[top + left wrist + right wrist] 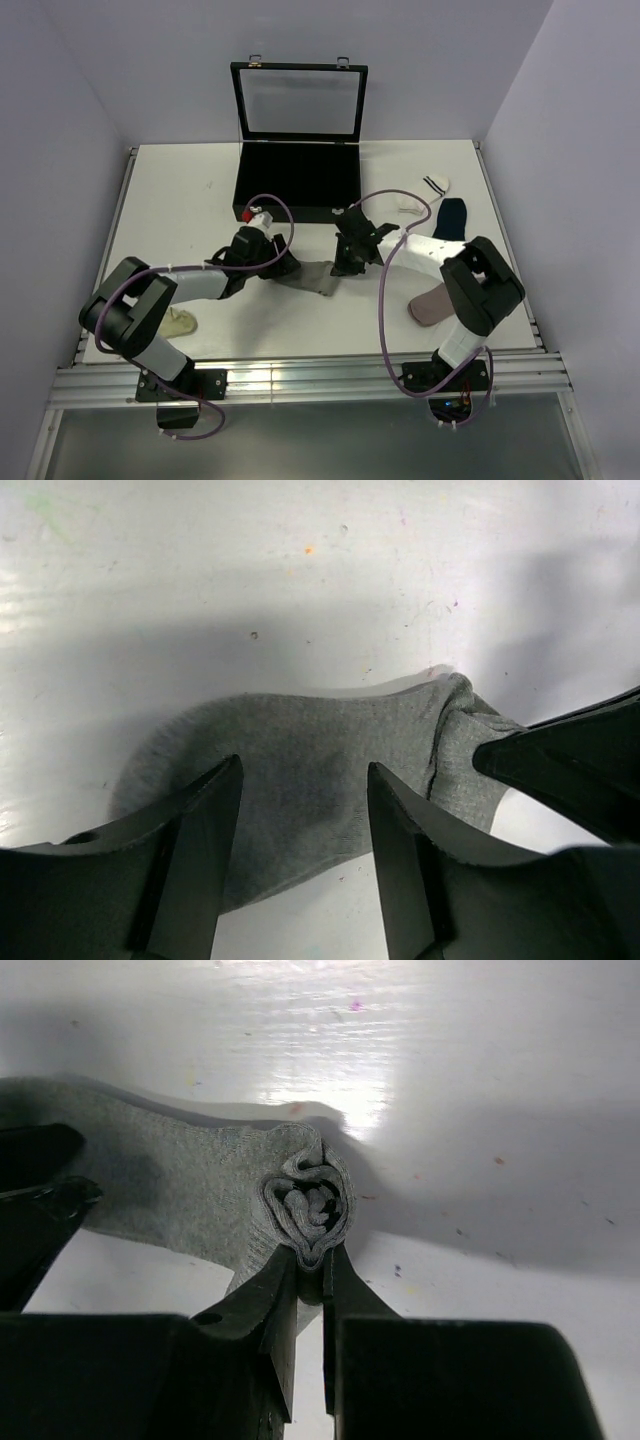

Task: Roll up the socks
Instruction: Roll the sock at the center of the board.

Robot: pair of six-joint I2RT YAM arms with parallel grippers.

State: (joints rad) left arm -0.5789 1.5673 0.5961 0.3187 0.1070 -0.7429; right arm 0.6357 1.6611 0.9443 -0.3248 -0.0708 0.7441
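We log the grey sock (318,278) at the centre of the table (180,200): roll begun, tight coil at its 3 o'clock end. The right gripper (310,1260) is nearly closed, pinching that coil. The left gripper (303,772) is wide open over the flat part. The white sock (420,195) and navy sock (450,218) at 2 o'clock are unrolled.

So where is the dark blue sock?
In the top view, the navy sock lies at the right, just beside the white striped sock.

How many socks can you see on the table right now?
5: grey sock at centre, white striped sock and navy sock far right, taupe sock near right, pale sock near left. More may be hidden.
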